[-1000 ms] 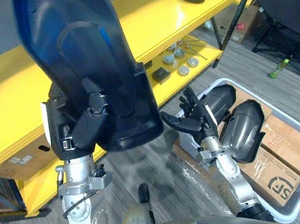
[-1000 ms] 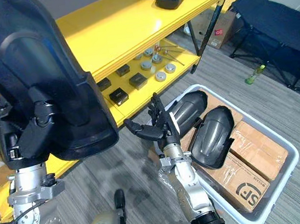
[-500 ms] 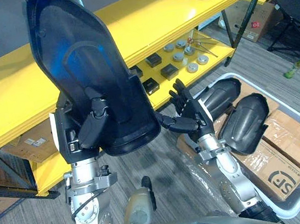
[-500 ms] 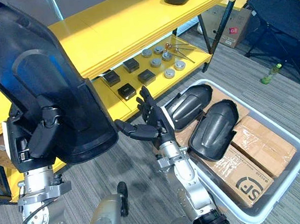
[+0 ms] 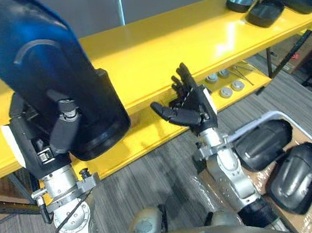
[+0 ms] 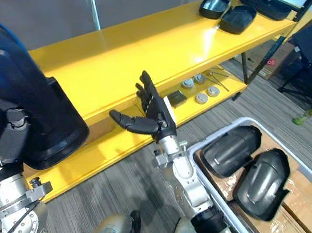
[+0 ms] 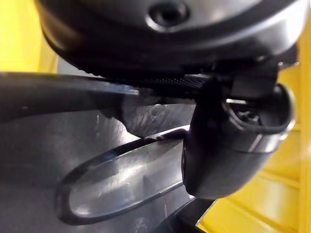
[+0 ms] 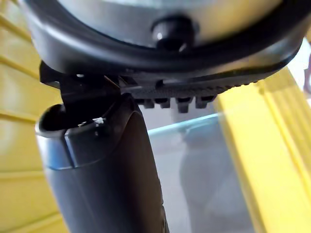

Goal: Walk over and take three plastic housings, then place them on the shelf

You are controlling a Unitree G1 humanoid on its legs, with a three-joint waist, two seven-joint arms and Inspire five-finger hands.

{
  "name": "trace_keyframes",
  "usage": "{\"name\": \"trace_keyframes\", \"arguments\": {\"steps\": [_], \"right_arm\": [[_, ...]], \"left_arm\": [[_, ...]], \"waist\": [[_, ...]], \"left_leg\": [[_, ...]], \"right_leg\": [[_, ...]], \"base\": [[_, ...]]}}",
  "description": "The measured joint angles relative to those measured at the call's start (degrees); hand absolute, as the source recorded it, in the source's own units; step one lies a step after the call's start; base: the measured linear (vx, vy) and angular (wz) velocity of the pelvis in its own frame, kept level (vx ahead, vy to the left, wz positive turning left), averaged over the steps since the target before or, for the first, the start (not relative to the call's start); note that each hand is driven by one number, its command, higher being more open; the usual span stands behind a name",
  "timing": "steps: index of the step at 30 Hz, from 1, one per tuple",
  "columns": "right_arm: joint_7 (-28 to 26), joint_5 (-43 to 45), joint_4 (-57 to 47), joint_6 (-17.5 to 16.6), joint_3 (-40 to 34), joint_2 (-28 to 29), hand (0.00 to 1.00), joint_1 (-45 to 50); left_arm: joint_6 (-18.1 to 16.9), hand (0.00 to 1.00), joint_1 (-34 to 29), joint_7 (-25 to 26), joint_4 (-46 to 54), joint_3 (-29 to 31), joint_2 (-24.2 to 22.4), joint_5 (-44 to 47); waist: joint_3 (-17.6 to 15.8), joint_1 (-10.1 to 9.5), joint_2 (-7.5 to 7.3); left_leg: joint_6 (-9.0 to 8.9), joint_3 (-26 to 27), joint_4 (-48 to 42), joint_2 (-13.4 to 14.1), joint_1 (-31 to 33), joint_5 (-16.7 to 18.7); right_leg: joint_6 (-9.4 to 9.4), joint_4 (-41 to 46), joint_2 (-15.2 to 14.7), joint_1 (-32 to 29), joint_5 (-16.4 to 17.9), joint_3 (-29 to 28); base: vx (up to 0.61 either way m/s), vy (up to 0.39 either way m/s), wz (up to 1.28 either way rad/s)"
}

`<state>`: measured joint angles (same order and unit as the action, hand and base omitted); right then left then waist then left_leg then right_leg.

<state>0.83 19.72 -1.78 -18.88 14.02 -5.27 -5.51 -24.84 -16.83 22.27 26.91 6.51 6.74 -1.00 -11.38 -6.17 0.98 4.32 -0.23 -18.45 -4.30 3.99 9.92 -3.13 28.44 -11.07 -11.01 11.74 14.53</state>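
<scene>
One dark plastic housing [image 5: 54, 89] was held upright and raised by the left hand [image 5: 61, 128], whose thumb and fingers were clamped on its lower part, just in front of the yellow shelf [image 5: 152, 42]. The right hand [image 5: 192, 109] was held with fingers straight and spread, grasping nothing, near the shelf's front edge. Placement was judged to be the step in hand: the housing would best be carried over the bare top board, tipped flat and lowered until fully supported before the grip was released (so broad a shell could slide off the edge). Two more housings [image 6: 232, 151] lay in the white bin [image 6: 226, 127] beside the right arm.
</scene>
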Motion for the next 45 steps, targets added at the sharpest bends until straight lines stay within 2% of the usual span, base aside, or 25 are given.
{"name": "trace_keyframes", "arguments": {"steps": [1, 3, 5, 6, 7, 8, 10, 12, 13, 14, 15, 17, 19, 20, 21, 22, 23, 24, 25, 28, 31, 35, 38, 40, 45], "right_arm": [[0.08, 1.42, -0.69, -0.01, -1.52, -0.38, 1.0, -0.05], [0.24, 1.46, -0.67, -0.04, -2.8, -1.3, 1.0, 0.16], [-0.07, 1.49, -0.67, -0.47, -3.49, -1.9, 1.0, -0.08], [-0.26, 1.48, -0.66, -0.66, -3.54, -1.84, 1.0, -0.26], [-0.86, 1.48, -0.66, -0.71, -3.56, -1.98, 1.0, -0.68], [-1.87, 1.49, -0.46, -0.56, -3.55, -2.61, 1.0, -1.28], [-3.04, 1.5, -0.47, -0.52, -3.78, -3.87, 1.0, -1.53], [-3.09, 1.41, -0.47, -0.52, -4.96, -5.18, 1.0, -1.51], [-3.11, 1.25, -0.47, -0.58, -6.64, -5.38, 1.0, -1.51], [-3.07, 1.26, -0.47, -0.66, -7.63, -5.26, 1.0, -1.52], [-3.04, 1.25, -0.48, -0.72, -9.93, -5.59, 1.0, -1.51], [-3.34, 1.27, -0.92, -0.77, -11.59, -5.64, 1.0, -0.79], [-4.36, 1.25, -1.95, -1.54, -13.66, -6.15, 1.0, 0.34], [-4.4, 1.21, -2.15, -1.54, -13.98, -6.68, 1.0, 0.35], [-4.29, 1.21, -3.03, -1.54, -14.81, -7.97, 1.0, 0.46], [-4.16, 1.08, -4.14, -1.57, -16.4, -8.6, 1.0, 0.32], [-4.03, 1.07, -5.03, -1.63, -17.55, -8.63, 1.0, 0.3], [-3.53, 1.1, -6.88, -1.82, -19.44, -8.95, 1.0, 0.03], [-2.73, 1.14, -7.62, -2.68, -20.49, -8.73, 1.0, 0.43], [-1.29, 0.85, -8.93, -2.68, -20.63, -8.31, 1.0, 1.15], [-0.85, 1.18, -11.93, -2.73, -22.59, -6.81, 1.0, 5.63], [-1.04, 1.24, -12.77, -2.72, -24.59, -4.41, 1.0, 10.18], [-1.09, 1.1, -12.78, -2.59, -24.6, -3.21, 1.0, 13.04], [-1.62, 1.08, -13.15, -1.35, -24.58, -3.0, 1.0, 14.49], [-2.39, 1.14, -13.18, -0.19, -24.63, -3.03, 1.0, 15.92]], "left_arm": [[0.08, 0.0, 0.48, 0.92, -1.14, -0.14, 0.06, -2.26], [0.57, 0.0, 0.55, 2.08, -2.86, 0.09, 0.14, -5.16], [1.27, 0.0, 0.53, 2.79, -3.53, 0.42, 0.17, -5.35], [1.27, 0.0, 0.54, 2.73, -3.8, 0.78, 0.16, -5.03], [1.3, 0.0, 0.48, 2.62, -4.57, 1.36, -0.06, -3.82], [1.56, 0.0, -0.09, 3.17, -5.29, 1.72, -1.19, -3.43], [2.43, 0.0, -0.96, 3.91, -5.89, 2.38, -2.37, -3.97], [2.66, 0.0, -0.94, 3.45, -7.6, 2.37, -2.39, -3.99], [2.58, 0.0, -0.82, 2.71, -8.49, 2.37, -2.31, -3.82], [2.58, 0.0, -0.65, 2.37, -8.73, 2.37, -2.27, -3.84], [2.56, 0.0, -0.64, 2.11, -8.74, 2.36, -2.5, -4.13], [2.58, 0.0, -0.66, 2.35, -8.88, 2.8, -2.35, -4.02], [2.58, 0.0, 1.76, 0.73, -9.0, 2.8, -2.1, -3.02], [2.58, 0.0, 2.56, 0.24, -9.02, 2.74, -2.08, -2.54], [2.6, 0.0, 4.44, -1.26, -9.26, 2.64, -1.78, -1.38], [2.53, 0.0, 6.4, -2.88, -9.48, 2.12, -1.08, -1.07], [2.48, 0.0, 7.28, -3.55, -9.49, 1.35, -0.35, -0.75], [2.18, 0.0, 8.41, -5.03, -9.38, -0.01, 0.58, 0.34], [2.12, 0.0, 9.26, -6.92, -10.05, -1.31, 0.65, 1.34], [3.22, 0.0, 9.53, -10.43, -10.19, -3.7, 1.55, 5.74], [7.42, 0.0, 10.06, -14.77, -10.18, -6.7, 2.82, 9.74], [13.42, 0.0, 13.08, -15.27, -11.9, -9.17, 2.76, 12.37], [17.66, 0.0, 18.42, -13.77, -16.05, -10.98, 2.64, 13.54], [20.16, 0.0, 21.49, -10.83, -19.49, -12.35, 2.61, 14.65], [23.35, 0.0, 28.45, -3.53, -29.01, -12.65, 2.16, 15.21]], "waist": [[0.03, 0.52, 0.02], [0.64, 0.95, -0.39], [2.0, 0.78, -1.38], [2.22, 0.6, -1.65], [2.5, 0.17, -2.0], [2.6, -0.31, -0.77], [3.09, 0.15, 0.14], [3.12, 0.46, 0.22], [3.25, 0.47, 0.35], [3.29, 0.74, 0.51], [3.54, 1.68, 1.48], [3.64, 1.59, 1.37], [3.27, 2.5, 1.95], [2.97, 2.99, 2.48], [2.45, 3.61, 2.82], [2.03, 3.88, 2.18], [2.13, 4.19, 2.37], [2.63, 4.9, 4.64], [2.48, 4.87, 4.81], [2.36, 6.52, 2.89], [2.89, 8.33, 0.96], [3.19, 10.36, 0.26], [3.21, 11.78, 0.32], [3.23, 13.19, 0.28], [3.22, 15.37, 0.33]], "left_leg": [[0.18, -1.41, 0.56, -1.17, -1.35, -0.11], [0.18, -3.46, 2.0, -2.68, -4.01, -0.11], [-0.13, -4.95, 2.94, -3.69, -5.12, 0.08], [-0.63, -5.04, 2.94, -3.77, -5.29, 0.38], [-1.67, -5.38, 2.67, -3.95, -5.93, 1.23], [-2.95, -5.88, 2.09, -2.84, -6.49, 2.15], [-4.83, -5.98, 0.33, -1.41, -6.54, 3.35], [-5.96, -5.47, -3.85, -0.96, -5.62, 4.38], [-5.03, -3.08, -5.47, 0.68, -4.27, 6.3], [-5.07, -1.87, -4.07, 2.55, -3.93, 6.64], [-6.11, -0.82, 1.33, 6.57, -4.49, 5.0], [-6.05, 0.83, 0.01, 5.99, -4.05, 4.81], [-7.21, 3.85, -10.65, 6.12, 0.94, 5.48], [-7.7, 5.03, -12.73, 6.5, 1.59, 5.61], [-9.48, 7.52, -16.73, 6.78, 2.87, 5.03], [-6.8, 9.65, -18.62, 7.28, 4.9, 5.31], [-5.64, 9.63, -16.08, 8.38, 4.71, 6.17], [-7.68, 8.32, -7.9, 12.38, 3.81, 3.14], [-8.57, 7.81, -4.88, 12.08, 1.94, 2.46], [-7.6, 10.59, -0.85, 9.5, -1.48, 1.74], [-6.64, 13.69, 2.23, 7.74, -3.83, 1.16], [-6.69, 15.47, 2.8, 7.91, -4.63, 1.35], [-6.99, 16.84, 2.68, 8.7, -4.62, 1.63], [-7.31, 17.89, 2.41, 9.63, -4.87, 2.2], [-7.68, 19.75, 1.46, 10.88, -4.98, 2.72]], "right_leg": [[-2.15, -4.05, 0.94, -0.74, -1.48, -3.28], [-2.89, -7.84, 1.25, -0.38, -3.88, -5.17], [-0.92, -12.89, 1.84, 0.29, -10.17, -4.86], [-0.41, -14.01, 2.36, 0.46, -12.12, -4.76], [1.55, -15.72, 3.26, 1.47, -14.01, -3.41], [1.54, -17.51, 4.22, 3.37, -13.98, -3.13], [1.69, -20.07, 5.6, 5.77, -14.02, -2.43], [1.96, -23.16, 5.93, 8.84, -14.17, -2.22], [1.98, -23.94, 5.99, 9.7, -14.19, -2.12], [1.97, -23.84, 6.21, 9.68, -14.18, -1.92], [1.79, -23.7, 7.19, 9.58, -14.01, -1.47], [1.6, -24.57, 7.21, 9.81, -13.94, -2.08], [1.85, -26.24, 6.53, 11.38, -13.5, -1.62], [1.77, -26.63, 6.38, 12.24, -13.63, -1.28], [1.02, -26.85, 4.71, 13.61, -14.0, -0.51], [0.35, -26.85, 2.71, 13.9, -14.14, -0.29], [-0.02, -26.82, 2.49, 13.77, -14.09, -0.33], [-0.91, -26.62, 3.71, 13.51, -13.82, -0.33], [-1.82, -26.32, 2.8, 13.58, -13.47, -2.14], [-3.16, -26.66, 0.54, 13.69, -14.31, -4.3], [-4.37, -27.08, -0.98, 13.19, -15.17, -6.97], [-4.43, -27.8, -0.66, 12.71, -15.79, -8.45], [-4.23, -27.95, 0.19, 11.84, -16.17, -10.0], [-4.15, -28.17, 1.06, 11.63, -16.23, -11.05], [-4.02, -27.78, 2.46, 10.55, -16.39, -13.22]], "base": [[0.35, 0.03, 1.04], [0.38, -0.064, 1.01], [0.3, -0.119, 0.86], [0.26, -0.15, 0.53], [0.32, -0.19, 0.27], [0.32, -0.163, 0.18], [0.28, -0.082, 0.09], [0.23, -0.021, 0.14], [0.2, -0.002, 0.15], [0.09, 0.002, 0.19], [0.05, 0.041, -0.04], [0.04, 0.06, -0.12], [0.02, 0.068, 0.13], [0.01, 0.146, 0.24], [-0.04, 0.206, 0.28], [-0.07, 0.191, 0.25], [-0.09, 0.154, 0.13], [-0.03, 0.177, -0.14], [0.0, 0.217, -0.33], [0.0, 0.17, -0.46], [0.0, 0.118, -0.39], [0.02, 0.009, -0.24], [0.0, -0.028, -0.27], [-0.02, -0.037, -0.29], [-0.02, -0.02, -0.23]]}}
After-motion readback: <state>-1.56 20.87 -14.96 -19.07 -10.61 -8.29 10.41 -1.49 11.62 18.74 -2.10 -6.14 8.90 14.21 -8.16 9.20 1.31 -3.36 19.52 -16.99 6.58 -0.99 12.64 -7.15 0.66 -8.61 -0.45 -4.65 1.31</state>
